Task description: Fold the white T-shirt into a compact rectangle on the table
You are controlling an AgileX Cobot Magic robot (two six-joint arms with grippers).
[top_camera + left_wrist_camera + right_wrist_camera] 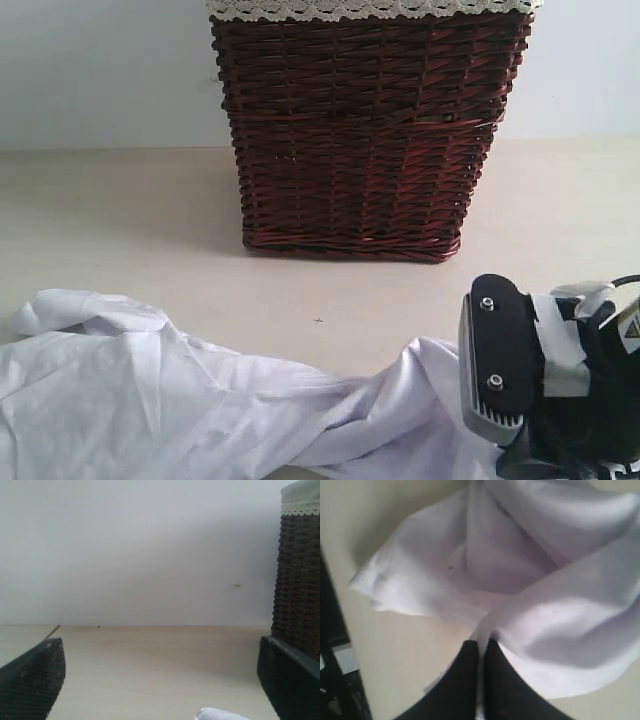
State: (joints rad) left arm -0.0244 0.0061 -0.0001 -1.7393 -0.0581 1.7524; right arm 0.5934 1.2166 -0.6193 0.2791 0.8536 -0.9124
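**Right wrist view: R pinch on shirt edge, rest trailing off to the top and R**

Nearest: clamped fully closed w/ the black right gripper (481, 644) on a bunched fold of the large white cotton short-sleeved T-shirt (560, 605), cloth caught in the pinch. Lying crumpled on the smooth cream-beige table (405, 650), not spread flat. No lettering or tag showing.

From the exterior view: draped from that pinch point leftward along the front of the table, long axis approx. left-right, broadest at the far L end. Nowhere near a rectangle yet. Judged early in the task, prob. at the straighten-out step.

Re the black left gripper (160, 680): standing at full spread, holding nothing, hovering well above the table w/ only a small bit of white cloth at the near edge of its view.

So: R arm on the shirt at one end, L arm free and near the other end. Coming move likely hinging on that, i.e. drawing the cloth taut along its long axis, away from the L end, w/o dragging the whole heap.

Further back: dark brown woven wicker basket (365, 140) w/ cream lace-trimmed liner (370, 8), standing well apart from the shirt. Behind it, plain pale wall (150, 545).
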